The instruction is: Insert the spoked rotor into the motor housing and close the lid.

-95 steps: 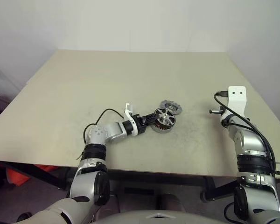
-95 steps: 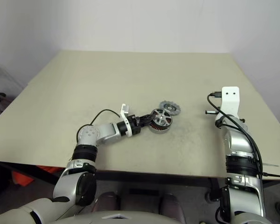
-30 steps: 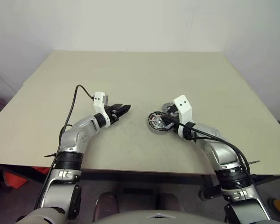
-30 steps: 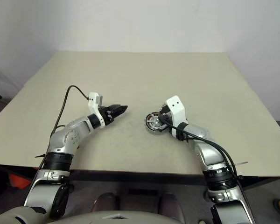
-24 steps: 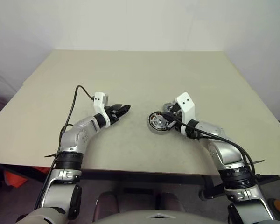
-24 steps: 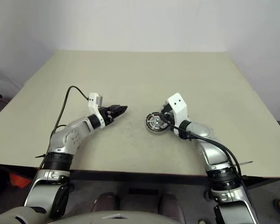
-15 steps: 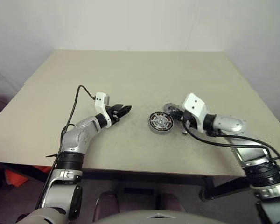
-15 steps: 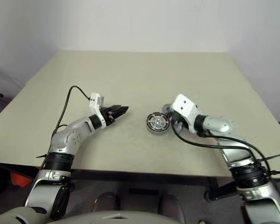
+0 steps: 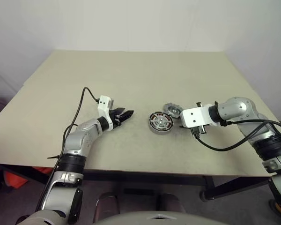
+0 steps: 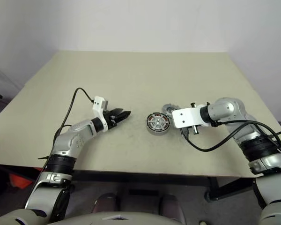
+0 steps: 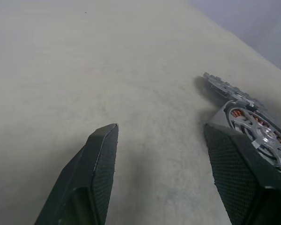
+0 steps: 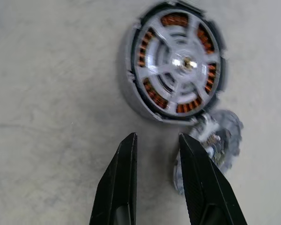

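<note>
Matte beige table (image 9: 131, 75), grey motor parts at its middle.
Short round grey metal motor housing (image 9: 160, 123) sits there, copper windings showing between the silver spoked rotor (image 12: 180, 63) seated inside; the notched grey lid (image 9: 172, 110) touches it. Left gripper (image 9: 123, 116) gapes wide nearby, empty; right gripper (image 12: 157, 150) hovers narrowly parted, empty.
</note>
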Action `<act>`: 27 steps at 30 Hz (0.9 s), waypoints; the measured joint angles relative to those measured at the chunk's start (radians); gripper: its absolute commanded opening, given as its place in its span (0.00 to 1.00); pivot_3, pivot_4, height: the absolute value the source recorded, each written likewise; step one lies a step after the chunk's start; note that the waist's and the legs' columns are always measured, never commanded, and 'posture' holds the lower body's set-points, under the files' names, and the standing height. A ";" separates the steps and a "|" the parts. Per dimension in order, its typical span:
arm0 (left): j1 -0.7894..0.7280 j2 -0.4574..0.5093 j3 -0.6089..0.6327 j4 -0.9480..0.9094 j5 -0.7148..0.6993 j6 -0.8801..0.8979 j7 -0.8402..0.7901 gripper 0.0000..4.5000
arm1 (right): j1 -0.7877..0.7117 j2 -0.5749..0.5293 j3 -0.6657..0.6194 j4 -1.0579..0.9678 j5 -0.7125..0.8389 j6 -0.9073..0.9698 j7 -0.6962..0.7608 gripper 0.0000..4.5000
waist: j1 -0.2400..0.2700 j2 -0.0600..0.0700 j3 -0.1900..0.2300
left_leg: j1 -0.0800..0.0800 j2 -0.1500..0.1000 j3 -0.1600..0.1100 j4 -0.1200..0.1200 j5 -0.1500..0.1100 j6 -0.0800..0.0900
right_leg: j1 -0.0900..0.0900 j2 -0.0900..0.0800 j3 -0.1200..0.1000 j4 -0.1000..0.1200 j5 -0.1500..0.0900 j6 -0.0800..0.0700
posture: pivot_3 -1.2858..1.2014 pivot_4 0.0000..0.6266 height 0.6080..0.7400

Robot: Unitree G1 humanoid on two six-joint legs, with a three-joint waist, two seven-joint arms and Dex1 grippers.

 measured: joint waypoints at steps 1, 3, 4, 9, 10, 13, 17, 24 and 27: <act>0.001 0.000 0.000 0.000 0.001 0.000 0.000 0.67 | -0.003 0.005 0.007 0.010 -0.005 -0.016 0.008 0.35 | 0.000 0.000 0.000 | 0.000 0.000 0.000 0.001 0.000 0.001 | 0.000 0.000 0.000 0.000 0.000 0.000 | 0.52 0.00 1.00; 0.007 0.000 0.000 -0.001 0.002 -0.001 0.001 0.67 | -0.014 0.020 0.021 0.035 -0.020 -0.042 0.023 0.35 | -0.001 0.000 0.000 | -0.001 0.000 0.000 0.003 -0.001 0.002 | 0.000 0.000 0.000 0.000 0.000 0.000 | 0.52 0.00 1.00; 0.009 0.000 0.000 -0.001 0.003 -0.002 0.002 0.67 | -0.019 0.029 0.024 0.047 -0.023 -0.051 0.028 0.35 | -0.001 0.000 0.000 | -0.001 0.000 0.000 0.003 -0.001 0.002 | 0.000 0.000 0.000 0.000 0.000 0.000 | 0.52 0.00 1.00; 0.013 0.000 0.002 -0.002 0.007 -0.002 0.011 0.67 | -0.034 0.064 0.030 0.078 -0.042 -0.073 0.029 0.35 | -0.001 0.000 0.000 | -0.002 0.000 0.000 0.005 -0.001 0.002 | 0.000 0.000 0.000 0.001 0.001 -0.001 | 0.52 0.00 1.00; 0.013 0.000 0.003 -0.002 0.008 -0.002 0.012 0.67 | -0.034 0.068 0.030 0.083 -0.047 -0.077 0.029 0.35 | -0.001 0.000 0.000 | -0.002 0.000 0.000 0.005 -0.001 0.002 | 0.000 0.000 0.000 0.001 0.001 -0.001 | 0.52 0.00 1.00; 0.015 0.001 0.003 -0.004 0.009 -0.003 0.013 0.67 | -0.042 0.084 0.030 0.106 -0.059 -0.087 0.026 0.35 | -0.002 0.000 0.000 | -0.002 0.000 0.000 0.006 -0.001 0.002 | 0.000 0.000 0.000 0.002 0.001 -0.001 | 0.52 0.00 1.00; 0.019 0.001 0.004 -0.005 0.012 -0.003 0.016 0.67 | -0.062 0.105 0.030 0.143 -0.079 -0.108 0.016 0.35 | -0.002 0.000 0.000 | -0.002 0.000 0.000 0.006 -0.002 0.003 | 0.000 0.000 0.000 0.002 0.001 -0.001 | 0.52 0.00 1.00; 0.020 0.002 0.004 -0.008 0.015 -0.003 0.018 0.67 | -0.070 0.140 0.040 0.191 -0.107 -0.141 0.006 0.35 | -0.002 0.000 0.000 | -0.002 0.000 0.000 0.006 -0.002 0.003 | 0.000 0.000 0.000 0.002 0.001 -0.001 | 0.52 0.00 1.00; 0.020 0.003 0.005 -0.009 0.015 -0.003 0.020 0.67 | -0.071 0.145 0.040 0.193 -0.110 -0.147 0.006 0.26 | -0.003 0.000 0.000 | -0.002 0.001 0.000 0.006 -0.002 0.003 | 0.000 0.000 0.000 0.003 0.001 -0.001 | 0.52 0.00 1.00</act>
